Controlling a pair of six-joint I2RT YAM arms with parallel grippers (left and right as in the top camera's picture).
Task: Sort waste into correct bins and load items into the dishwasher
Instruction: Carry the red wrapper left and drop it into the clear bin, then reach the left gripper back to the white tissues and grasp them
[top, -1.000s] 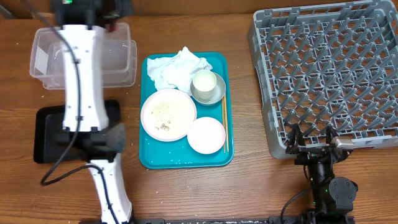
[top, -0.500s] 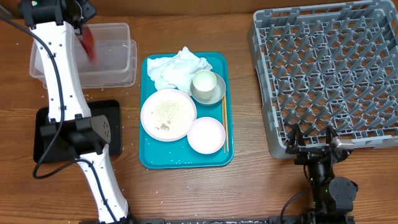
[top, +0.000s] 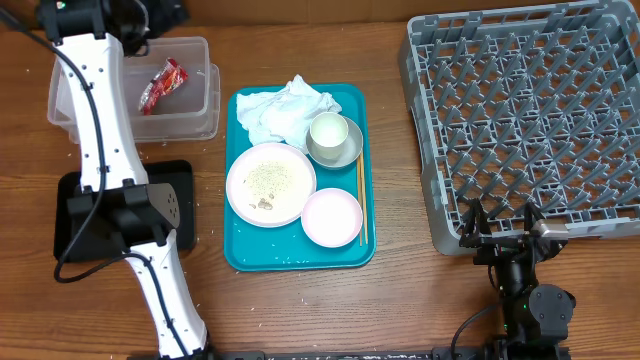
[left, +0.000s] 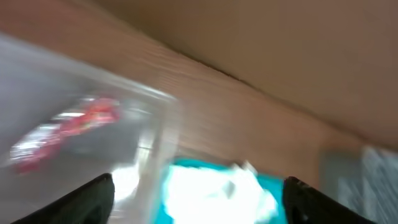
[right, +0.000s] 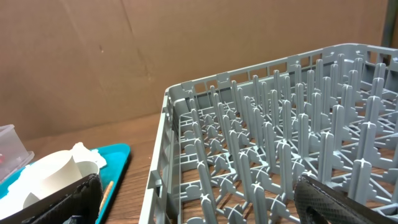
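The red snack wrapper (top: 162, 84) is seen lying inside the clear plastic tub (top: 205, 110), at about 10 o'clock on the worktop (top: 400, 300), and it is gripped by nothing. The left claw (left: 199, 205) is held near the tub's far rim with its fingers spread wide and nothing between them. In the blurred left wrist view the wrapper is made out through the tub wall at 9 o'clock. The flat black tray (top: 183, 178) is placed at 8 o'clock, just below the tub, and is partly covered by the left arm. A teal serving tray (top: 300, 262) is set at the centre of the worktop. On it, the crumpled white tissue (top: 285, 112) is found at 12 o'clock. The large plate (top: 295, 170), strewn with rice-like crumbs (top: 262, 178), is found at 9 o'clock, and the smaller dish (top: 331, 217) at 5 o'clock. The small cup (top: 328, 132) is seated in the greyish bowl (top: 352, 152) at 2 o'clock, and a pair of chopsticks (top: 361, 200) is laid along the tray's right rim. The grey dish rack (top: 530, 120) is located at 2 o'clock and nothing is loaded in it. The right claw (top: 500, 222) is parked at the rack's near wall, at 5 o'clock, with its fingers spread apart around nothing.
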